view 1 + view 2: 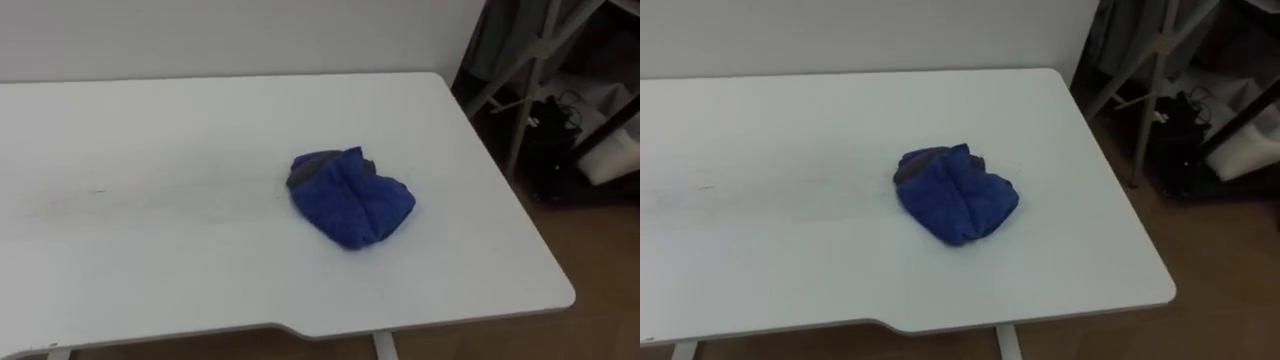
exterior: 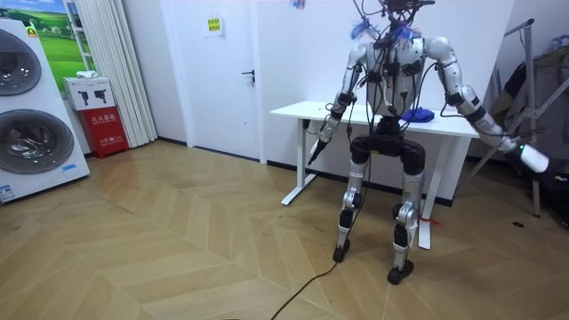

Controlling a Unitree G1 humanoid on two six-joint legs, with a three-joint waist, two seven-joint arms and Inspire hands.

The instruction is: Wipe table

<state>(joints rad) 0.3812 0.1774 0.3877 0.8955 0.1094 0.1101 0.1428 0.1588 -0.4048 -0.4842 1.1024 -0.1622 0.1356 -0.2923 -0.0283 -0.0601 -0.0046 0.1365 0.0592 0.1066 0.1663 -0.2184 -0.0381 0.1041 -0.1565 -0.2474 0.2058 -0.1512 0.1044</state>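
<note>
**Op A:** Where are my hands right now?

**Op B:** In the room view I see both hanging clear of the desk. The left hand (image 2: 315, 148) sits low at the desk's near edge, on the room view's left; the right hand (image 2: 516, 148) is stretched out past the desk end toward the room view's right. I cannot tell from here whether the fingers of either are straight or curled. Neither one holds the cloth.

**Op A:** And the cloth itself?

**Op B:** The blue cloth (image 1: 350, 197) lies bunched in a loose heap on the white desk (image 1: 150, 120), right of centre, with a grey fold showing at its far-left edge. It rests alone, well apart from both hands.

**Op A:** How far along am I, then?

**Op B:** Hard to settle. I see faint greyish streaks (image 1: 130, 195) running across the desk to the left of the cloth. I judge that fits two readings: a surface waiting for the cloth to be taken up, or one already gone over with the cloth dropped and some marks remaining. The robot stands at the desk's long side, facing it.
</note>
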